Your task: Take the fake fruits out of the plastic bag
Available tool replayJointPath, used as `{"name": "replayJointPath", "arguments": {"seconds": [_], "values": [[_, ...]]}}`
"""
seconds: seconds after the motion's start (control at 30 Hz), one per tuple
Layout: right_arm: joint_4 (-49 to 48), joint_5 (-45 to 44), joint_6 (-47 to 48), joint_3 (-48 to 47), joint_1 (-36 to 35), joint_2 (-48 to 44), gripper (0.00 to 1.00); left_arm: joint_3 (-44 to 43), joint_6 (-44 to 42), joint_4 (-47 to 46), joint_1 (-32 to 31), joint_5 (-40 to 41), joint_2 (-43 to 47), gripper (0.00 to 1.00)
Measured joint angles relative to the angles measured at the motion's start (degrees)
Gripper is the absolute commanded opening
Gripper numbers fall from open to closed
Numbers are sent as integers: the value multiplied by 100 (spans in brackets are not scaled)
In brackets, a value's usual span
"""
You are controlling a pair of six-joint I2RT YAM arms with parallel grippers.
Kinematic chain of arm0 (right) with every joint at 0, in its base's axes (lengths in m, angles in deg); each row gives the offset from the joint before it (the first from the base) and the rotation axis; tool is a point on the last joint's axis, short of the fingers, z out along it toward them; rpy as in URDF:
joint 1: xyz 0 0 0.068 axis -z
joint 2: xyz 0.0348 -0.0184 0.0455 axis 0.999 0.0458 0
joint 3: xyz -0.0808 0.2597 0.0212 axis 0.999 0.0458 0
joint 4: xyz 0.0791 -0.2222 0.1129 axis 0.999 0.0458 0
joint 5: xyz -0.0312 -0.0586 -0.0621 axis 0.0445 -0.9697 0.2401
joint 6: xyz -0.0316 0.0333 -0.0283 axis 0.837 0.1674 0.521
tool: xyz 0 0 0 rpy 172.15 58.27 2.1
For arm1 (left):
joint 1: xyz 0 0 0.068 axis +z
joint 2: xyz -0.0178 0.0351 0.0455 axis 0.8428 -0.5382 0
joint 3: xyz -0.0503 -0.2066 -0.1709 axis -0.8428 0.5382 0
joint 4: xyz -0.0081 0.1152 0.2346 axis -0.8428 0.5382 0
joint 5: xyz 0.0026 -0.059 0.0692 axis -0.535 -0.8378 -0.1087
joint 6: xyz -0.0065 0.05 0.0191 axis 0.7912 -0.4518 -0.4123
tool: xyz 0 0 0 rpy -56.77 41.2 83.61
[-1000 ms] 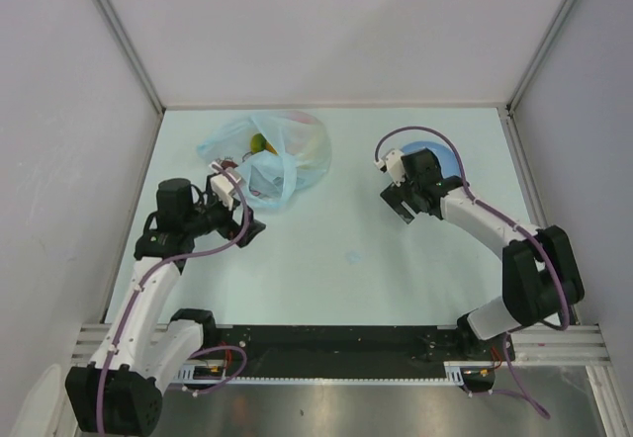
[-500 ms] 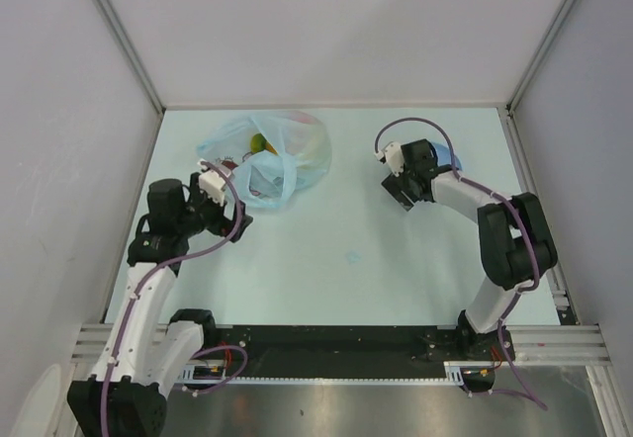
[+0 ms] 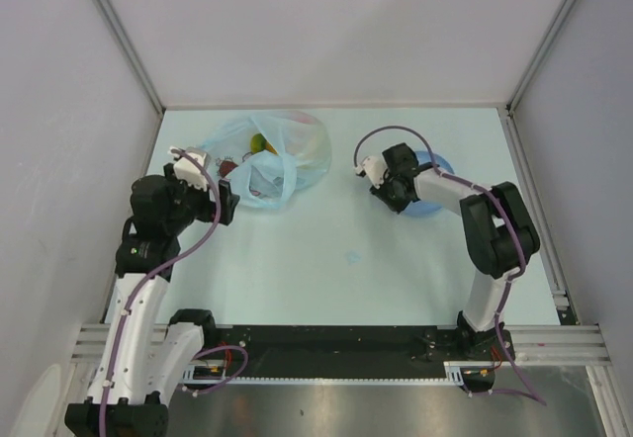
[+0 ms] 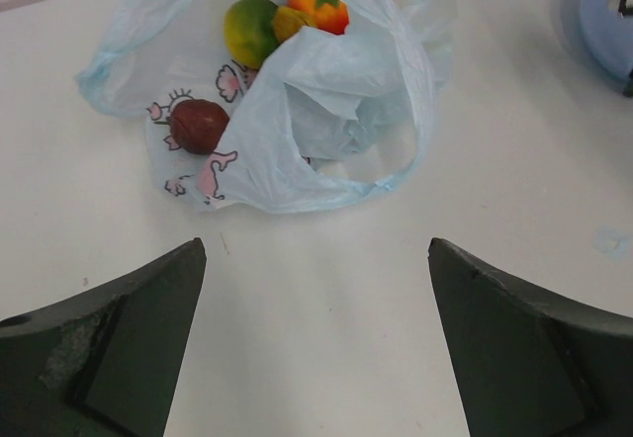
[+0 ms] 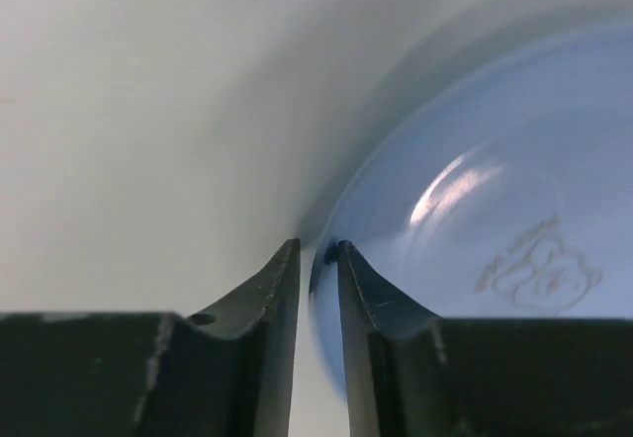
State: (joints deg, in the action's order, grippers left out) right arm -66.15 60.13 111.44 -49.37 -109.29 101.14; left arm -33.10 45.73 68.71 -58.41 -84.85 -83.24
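Observation:
The plastic bag (image 3: 287, 155) lies crumpled at the back left of the table, pale blue and translucent with a cartoon print. Through its open mouth (image 4: 326, 111) I see the fake fruits: a green one (image 4: 247, 30), a red-orange one (image 4: 318, 7) and a dark maroon one (image 4: 200, 126). My left gripper (image 4: 316, 244) hovers wide open just short of the bag's near edge, with nothing between its fingers (image 3: 227, 202). My right gripper (image 5: 316, 247) is pinched on the left rim of the round blue plate (image 5: 475, 239), well to the right of the bag (image 3: 399, 198).
The blue plate (image 3: 423, 210) sits at the right middle of the table, partly under the right arm. White walls and metal rails enclose the table on three sides. A small faint mark (image 3: 351, 256) lies on the tabletop between the arms.
My right gripper has moved left across the plate and closed onto its left rim. My left arm has drawn back left, gripper still open and facing the bag.

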Motion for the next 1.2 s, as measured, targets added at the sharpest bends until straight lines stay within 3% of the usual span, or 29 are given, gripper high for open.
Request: {"name": "replayJointPath", "arguments": {"seconds": [0.37, 0.67, 0.73, 0.77, 0.87, 0.97, 1.07, 1.2], "values": [[1145, 920, -278, -57, -2188, -723, 2, -105, -33, -289, 22, 1082, 260, 100], [1392, 1493, -236, -52, -3897, -916, 1, -109, -11, -402, 33, 1661, 323, 100], [1397, 1563, -111, -52, -3954, -826, 15, -111, -4, -490, 33, 1729, 332, 100], [1410, 1578, -63, -52, -3952, -772, 40, -114, -2, -520, 33, 1753, 330, 100], [1517, 1593, 111, -48, -3952, -588, 57, -114, 55, -560, 35, 1840, 319, 100], [1683, 1567, 170, -17, -3947, -575, 67, -136, 208, -522, 37, 2031, 315, 100], [1954, 1585, 153, -90, -3877, -645, 67, -236, 350, -435, 37, 2177, 302, 100], [2557, 1762, -306, -1082, -3451, -640, 70, -407, 496, -323, 57, 2269, 210, 100]]}}
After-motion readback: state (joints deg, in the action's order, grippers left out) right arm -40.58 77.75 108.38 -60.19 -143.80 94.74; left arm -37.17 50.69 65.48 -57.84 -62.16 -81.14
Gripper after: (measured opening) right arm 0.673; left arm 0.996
